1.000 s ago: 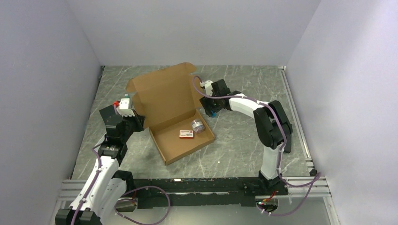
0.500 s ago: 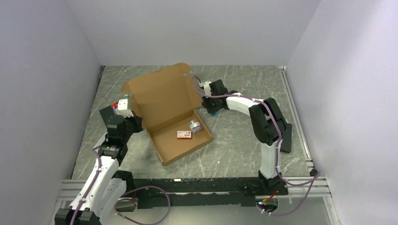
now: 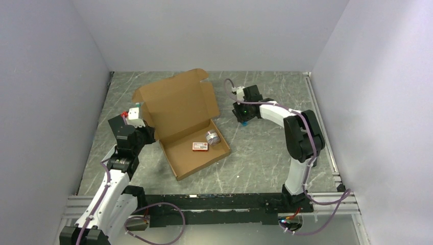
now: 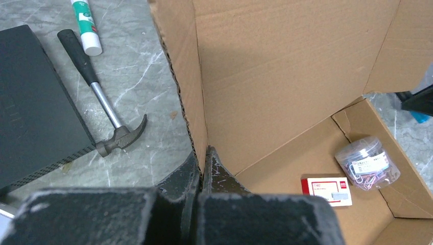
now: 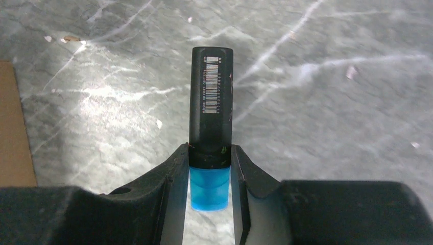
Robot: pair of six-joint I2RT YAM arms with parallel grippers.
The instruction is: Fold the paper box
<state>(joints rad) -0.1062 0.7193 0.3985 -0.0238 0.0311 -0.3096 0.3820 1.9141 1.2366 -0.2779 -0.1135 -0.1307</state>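
Left tool is pinching the lid edge of the box, jaws fully shut on cardboard, propping the lid upright mid-surface; right tool is gripping a marker right of the box, jaws narrowed onto it, probably clearing the fold's way

Paper box centre of top view. Inside it, clip jar right of packet. Marker right of box, hammer left.
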